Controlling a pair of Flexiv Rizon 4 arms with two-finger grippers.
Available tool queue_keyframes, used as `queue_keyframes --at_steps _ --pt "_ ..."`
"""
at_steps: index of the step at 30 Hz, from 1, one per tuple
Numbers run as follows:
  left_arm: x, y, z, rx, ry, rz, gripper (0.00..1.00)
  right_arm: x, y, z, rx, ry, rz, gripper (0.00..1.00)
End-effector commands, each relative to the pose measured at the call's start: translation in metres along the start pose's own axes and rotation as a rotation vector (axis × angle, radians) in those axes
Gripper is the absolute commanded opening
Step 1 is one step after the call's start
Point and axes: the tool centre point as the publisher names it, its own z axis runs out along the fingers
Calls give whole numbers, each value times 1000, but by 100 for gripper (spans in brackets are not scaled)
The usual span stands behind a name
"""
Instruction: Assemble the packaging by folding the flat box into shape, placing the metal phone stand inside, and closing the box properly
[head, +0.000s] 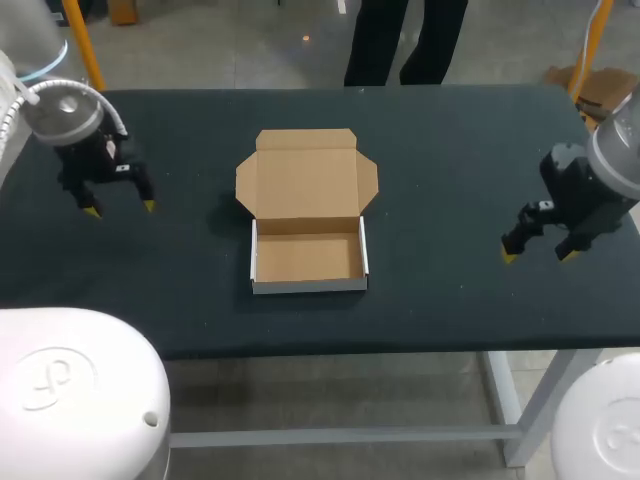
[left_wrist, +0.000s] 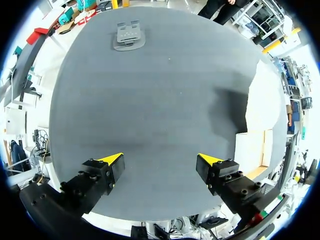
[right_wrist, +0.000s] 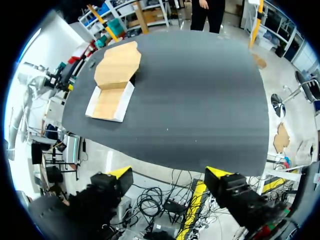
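Note:
A brown cardboard box stands folded into a tray at the table's middle, with white outer walls. Its lid stands up open behind it, and the tray is empty. The right wrist view shows the box far ahead of the gripper and off to one side. In the left wrist view the grey metal phone stand lies flat, far ahead of the fingers. The head view does not show it. My left gripper hangs open over the table's left part. Open too is my right gripper, near the right edge.
The dark table is bare between each gripper and the box. In the left wrist view the box lies beside my left gripper. My right gripper hangs just inside the table's edge.

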Motion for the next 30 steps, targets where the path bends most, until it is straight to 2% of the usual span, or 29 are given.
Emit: queue_keyframes --at_steps 1,4,15,30 --pt "-5 -26 16 -58 8 -4 100 0 0 -3 6 -1 0 100" --pt "-8 -42 25 -73 7 -11 100 0 0 -3 6 -1 0 100" --pt "-21 -82 48 -89 -23 -44 100 0 0 -3 6 -1 0 100" --pt "-37 -107 68 -99 -47 -96 100 0 0 -3 6 -1 0 100"
